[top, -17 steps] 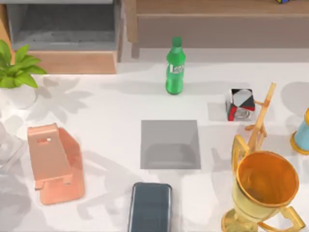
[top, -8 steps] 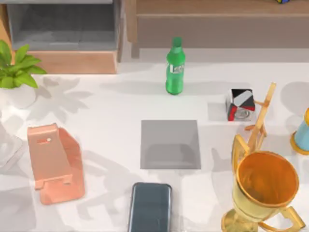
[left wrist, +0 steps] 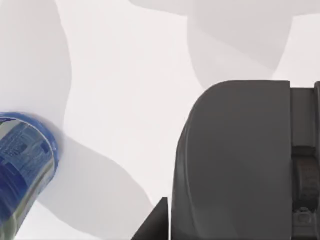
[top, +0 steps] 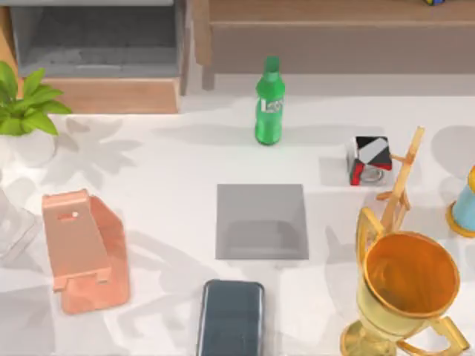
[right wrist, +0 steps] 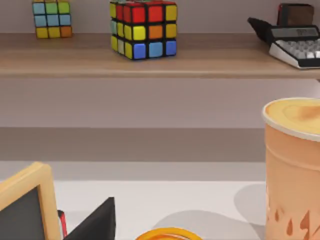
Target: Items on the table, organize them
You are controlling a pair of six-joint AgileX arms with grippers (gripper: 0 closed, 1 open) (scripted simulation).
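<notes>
- At 9 o'clock on the white table (top: 171, 170): a green potted plant (top: 26, 104), and below it toward 8 o'clock a salmon-pink phone stand (top: 82, 248), lying well apart from the rest.
- At 6 o'clock, cut by the near edge: the dark blue-grey smartphone (top: 231, 317), flat, just below a grey square mat (top: 261, 221) at the centre, close to it but apart.
- At 12 o'clock: a green plastic bottle (top: 269, 102), upright, near the far edge of the table.
- At 2 o'clock: a black, white and red cube (top: 369, 160), beside a small wooden easel (top: 401, 178).
- At 4 to 5 o'clock: a gold trophy cup (top: 404, 293), upright; at 3 o'clock, cut by the frame, a blue-and-yellow object (top: 464, 204).
- Left wrist view: a dark grey computer mouse over white table, a blue labelled can (left wrist: 22, 167) at the edge; left gripper state impossible to tell.
- Right wrist view: two colour cubes (right wrist: 143, 28) and a calculator (right wrist: 295, 42) on a wooden shelf (right wrist: 150, 62), an orange paper cup (right wrist: 292, 165) nearer; right gripper state impossible to tell.
</notes>
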